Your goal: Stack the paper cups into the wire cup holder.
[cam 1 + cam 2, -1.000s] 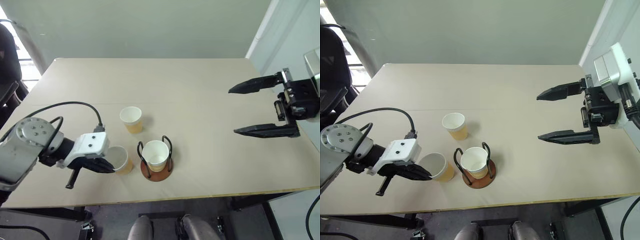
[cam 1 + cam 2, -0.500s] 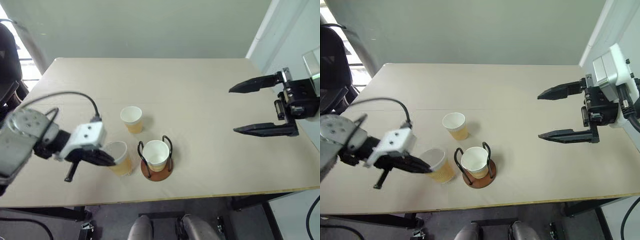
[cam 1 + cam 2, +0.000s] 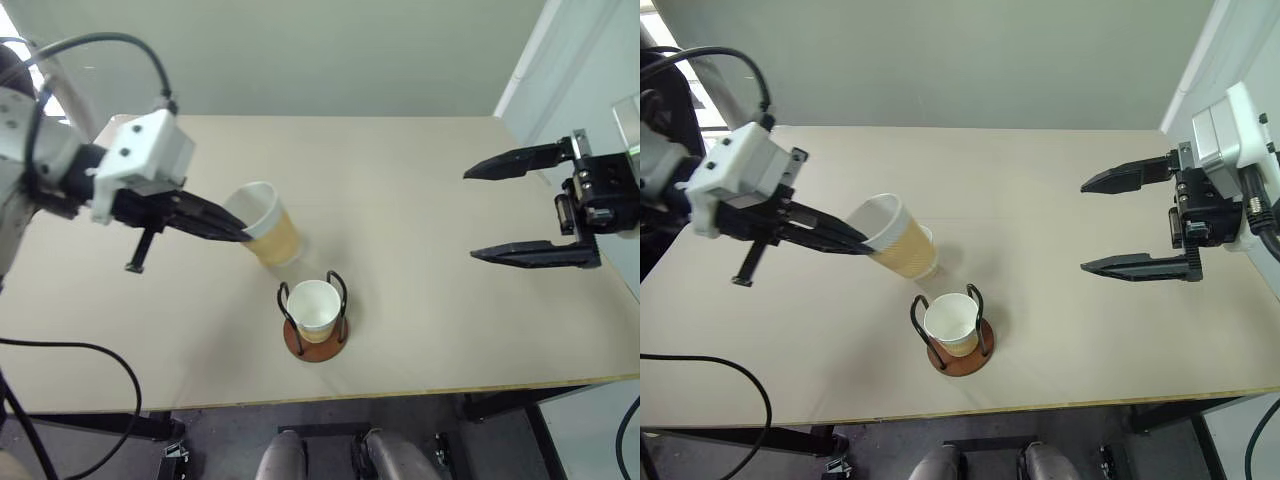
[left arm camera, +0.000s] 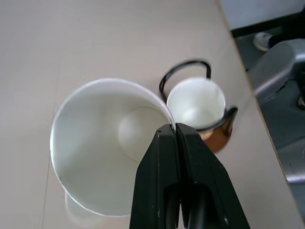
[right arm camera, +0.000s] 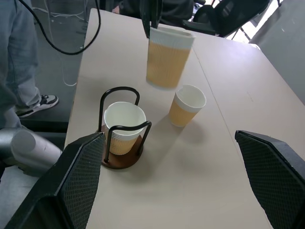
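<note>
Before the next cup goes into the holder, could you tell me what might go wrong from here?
1. The left gripper pinches the lifted cup only at its rim, so the tilted cup could slip or buckle.
2. The wire cup holder has narrow loops around the cup inside it; a tilted cup may catch on a loop and perhaps tip the holder.
3. The loose cup stands on the table just beneath the lifted one, so an early descent could knock it over.

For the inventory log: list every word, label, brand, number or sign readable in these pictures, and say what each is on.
None can be read.
Paper cups, one held in the air, one in the wire cup holder, one on the table: plain, no print.
Wire cup holder: no label.
Left claw and right claw: no markings seen.
</note>
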